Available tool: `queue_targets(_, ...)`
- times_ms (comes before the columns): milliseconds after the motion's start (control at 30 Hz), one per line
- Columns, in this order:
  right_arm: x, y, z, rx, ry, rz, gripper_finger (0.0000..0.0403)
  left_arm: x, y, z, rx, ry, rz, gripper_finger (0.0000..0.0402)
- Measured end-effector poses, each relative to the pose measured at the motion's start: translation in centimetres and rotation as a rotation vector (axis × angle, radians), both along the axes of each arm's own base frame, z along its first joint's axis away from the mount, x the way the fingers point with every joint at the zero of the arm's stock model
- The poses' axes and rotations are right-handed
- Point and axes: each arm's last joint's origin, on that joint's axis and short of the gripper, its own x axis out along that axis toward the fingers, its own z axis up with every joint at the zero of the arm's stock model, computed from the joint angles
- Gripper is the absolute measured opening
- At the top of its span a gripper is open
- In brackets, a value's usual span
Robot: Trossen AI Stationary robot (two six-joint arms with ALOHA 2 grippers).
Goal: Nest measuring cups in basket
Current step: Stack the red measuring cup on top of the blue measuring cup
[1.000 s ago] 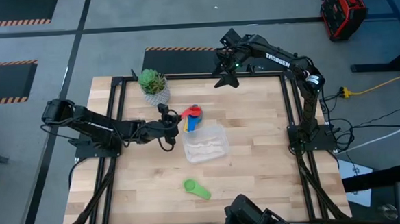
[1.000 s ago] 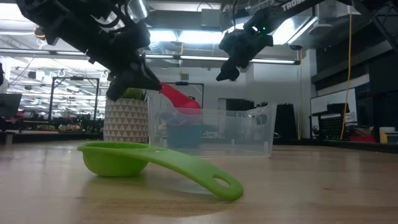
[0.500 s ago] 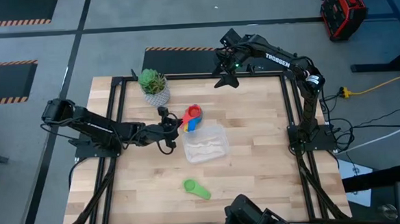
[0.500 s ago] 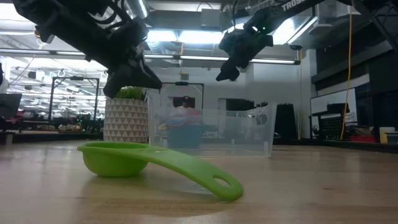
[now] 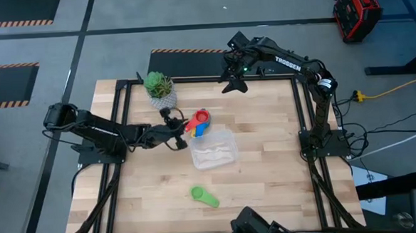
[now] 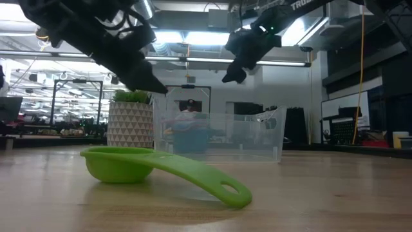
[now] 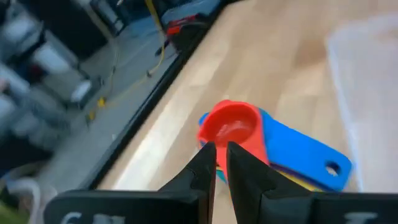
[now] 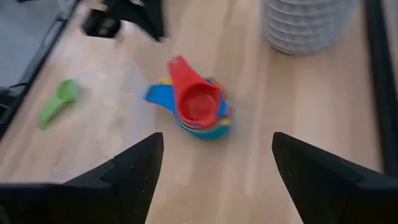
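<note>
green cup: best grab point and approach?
Take the green cup by its flat handle, from above. It lies alone on the table, upright, with the handle sloping out from the bowl toward the right side. The handle is thin enough for the jaws; the bowl is wide and round.

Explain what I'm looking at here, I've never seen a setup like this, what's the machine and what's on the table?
It's a robot with two dark arms at a wooden table, filmed by four cameras at once: one overhead, one at table height, one on each wrist. The left hand hovers beside a stack of cups, red on top, its fingers shut and holding nothing. The right hand waits open above the table's far edge. The stack sits on the wood next to a clear basket, not in it. A green cup lies alone nearer the front, and a potted plant stands at the back.
</note>
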Motion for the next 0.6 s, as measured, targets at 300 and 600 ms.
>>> queue_targets(300, 2.5, 3.8, 0.1, 0.031, -0.024, 0.129, 0.0305, -0.4, 3.2, -0.3, -0.158, -0.104, 0.198, 0.0009)
queue_targets(600, 4.7, 7.7, -0.3, -0.082, 0.045, 0.192, 0.0305, -0.8, 4.4, -1.4, -0.422, -0.079, 0.124, 0.0005)
